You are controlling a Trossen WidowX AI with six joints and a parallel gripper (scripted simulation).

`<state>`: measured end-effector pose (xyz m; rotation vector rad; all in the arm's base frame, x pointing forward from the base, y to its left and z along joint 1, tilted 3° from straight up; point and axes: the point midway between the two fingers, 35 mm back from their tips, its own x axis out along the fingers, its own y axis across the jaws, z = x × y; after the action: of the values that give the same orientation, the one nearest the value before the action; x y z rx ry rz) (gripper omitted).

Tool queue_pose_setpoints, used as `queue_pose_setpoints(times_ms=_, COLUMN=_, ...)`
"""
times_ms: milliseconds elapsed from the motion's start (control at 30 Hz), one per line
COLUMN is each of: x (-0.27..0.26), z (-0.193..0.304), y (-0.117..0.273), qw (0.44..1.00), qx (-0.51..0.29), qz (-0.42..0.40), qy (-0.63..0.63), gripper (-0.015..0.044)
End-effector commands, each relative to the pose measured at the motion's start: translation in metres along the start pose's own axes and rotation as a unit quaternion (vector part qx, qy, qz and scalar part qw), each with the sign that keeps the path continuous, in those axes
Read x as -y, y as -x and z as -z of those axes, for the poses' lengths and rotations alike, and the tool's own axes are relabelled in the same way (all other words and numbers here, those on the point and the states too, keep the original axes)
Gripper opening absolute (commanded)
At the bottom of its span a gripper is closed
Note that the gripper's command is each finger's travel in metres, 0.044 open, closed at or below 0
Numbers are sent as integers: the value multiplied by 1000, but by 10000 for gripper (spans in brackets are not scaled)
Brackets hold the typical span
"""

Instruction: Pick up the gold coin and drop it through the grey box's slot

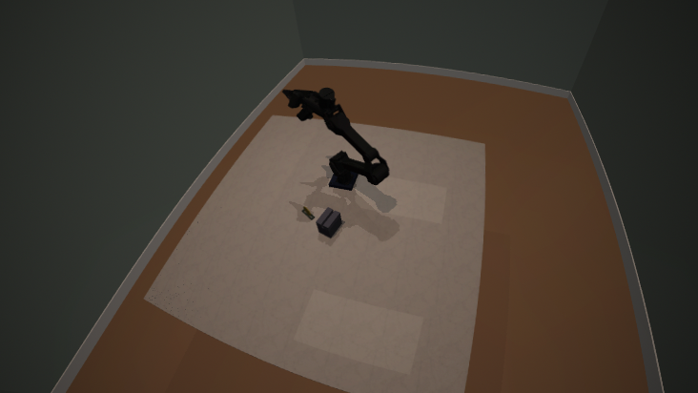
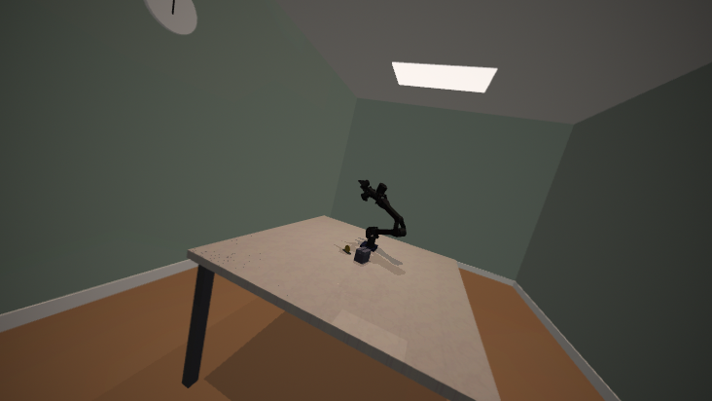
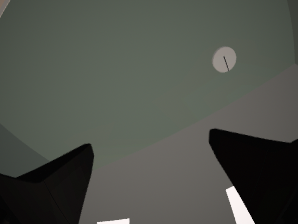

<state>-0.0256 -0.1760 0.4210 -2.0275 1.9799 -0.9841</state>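
The gold coin [image 1: 306, 210] [image 2: 347, 247] stands on edge in the dark-green holder [image 1: 311, 216]. The closed grey box [image 1: 328, 226] [image 2: 362, 256] sits close beside the holder, and the dark line of its slot runs across the lid. My gripper [image 3: 151, 144] is open, its two black fingers wide apart with nothing between them in the wrist view. In the top and exterior views it is raised high above the table, far from coin and box. The wrist view shows neither coin, holder nor box.
The pale table [image 1: 244, 243] [image 2: 308, 269] bears the arm's blue base [image 1: 342, 181], just behind the box and holder. The arm is folded back and up above its base. A round clock [image 3: 218, 60] is on the green wall.
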Motion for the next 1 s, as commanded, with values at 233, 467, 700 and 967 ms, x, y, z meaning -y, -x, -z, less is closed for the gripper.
queue_pose_setpoints(times_ms=233, x=6, z=-84, y=-29, qw=965, qx=208, qz=-22, qy=-159, gripper=190)
queue_pose_setpoints(times_ms=467, x=36, z=-181, y=-14, qw=870, qx=424, qz=-79, qy=-239, gripper=161)
queue_pose_setpoints(times_ms=700, x=69, z=-260, y=47, qw=752, qx=601, qz=-160, qy=-219, gripper=161)
queue_pose_setpoints(times_ms=967, x=89, z=-307, y=149, qw=633, qx=725, qz=-258, qy=-88, gripper=161)
